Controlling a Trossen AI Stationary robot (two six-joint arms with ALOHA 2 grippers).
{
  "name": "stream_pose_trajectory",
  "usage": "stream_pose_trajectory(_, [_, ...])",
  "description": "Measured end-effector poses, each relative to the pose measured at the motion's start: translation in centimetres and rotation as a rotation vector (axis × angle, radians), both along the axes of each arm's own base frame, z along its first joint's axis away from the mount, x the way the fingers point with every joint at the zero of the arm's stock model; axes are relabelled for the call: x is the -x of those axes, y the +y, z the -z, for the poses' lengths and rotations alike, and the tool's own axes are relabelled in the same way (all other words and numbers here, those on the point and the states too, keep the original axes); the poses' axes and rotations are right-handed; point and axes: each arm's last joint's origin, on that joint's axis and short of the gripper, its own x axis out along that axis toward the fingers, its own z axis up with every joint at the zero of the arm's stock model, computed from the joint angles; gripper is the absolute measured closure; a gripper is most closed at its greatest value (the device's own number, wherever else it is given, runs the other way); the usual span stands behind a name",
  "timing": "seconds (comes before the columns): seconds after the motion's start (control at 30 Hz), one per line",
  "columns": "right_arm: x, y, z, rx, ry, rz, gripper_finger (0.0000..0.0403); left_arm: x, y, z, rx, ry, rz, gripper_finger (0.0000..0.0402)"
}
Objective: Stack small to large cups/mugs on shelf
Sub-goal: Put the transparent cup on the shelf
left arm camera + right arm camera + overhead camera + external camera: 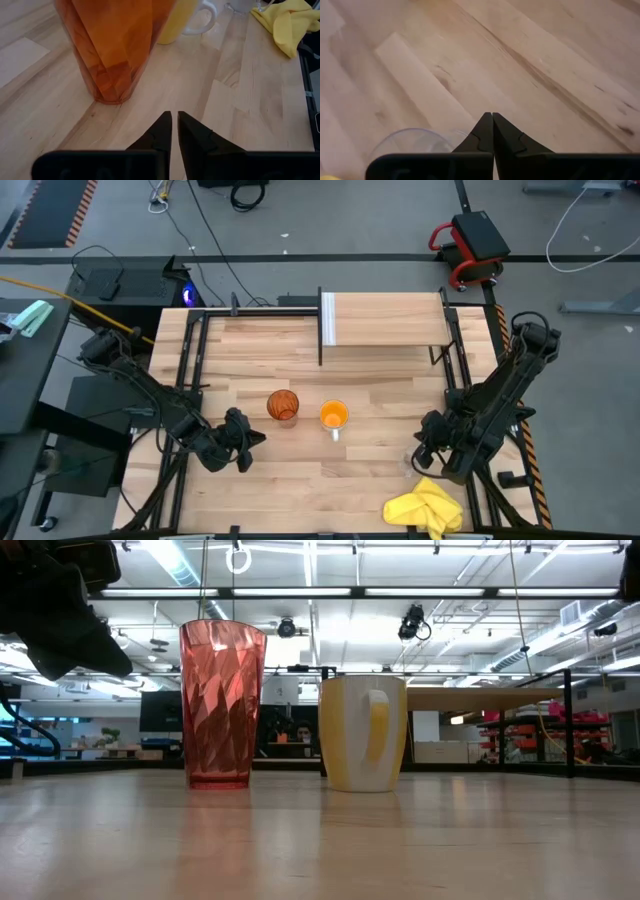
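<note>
By the small glass cup (415,142), open the right gripper's (492,116) shut, empty fingers first, then pinch its rim; left gripper (174,116) shut, empty too.

High cam looks straight down on the whole bench (380,470). Low cam sits at bench height, level, close on the tumbler (222,705) and mug (364,733), room behind. Left wrist cam hangs near the bench, sharing both. Right wrist cam angles down at wood and the small glass cup.
</note>
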Motion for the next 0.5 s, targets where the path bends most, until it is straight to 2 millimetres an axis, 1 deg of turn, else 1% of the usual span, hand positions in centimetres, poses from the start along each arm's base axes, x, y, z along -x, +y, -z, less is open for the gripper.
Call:
stream_pose_trajectory(0.2, [0.3,0.1,0.8,-0.034,0.105,0.085,0.0402,0.0,0.0,0.0,0.000,0.000,0.000,0.0374])
stream_pose_trajectory(0.5, [0.8,0.9,1.7,-0.129,0.260,0.172,0.0402,0.0,0.0,0.0,0.001,0.000,0.000,0.0366])
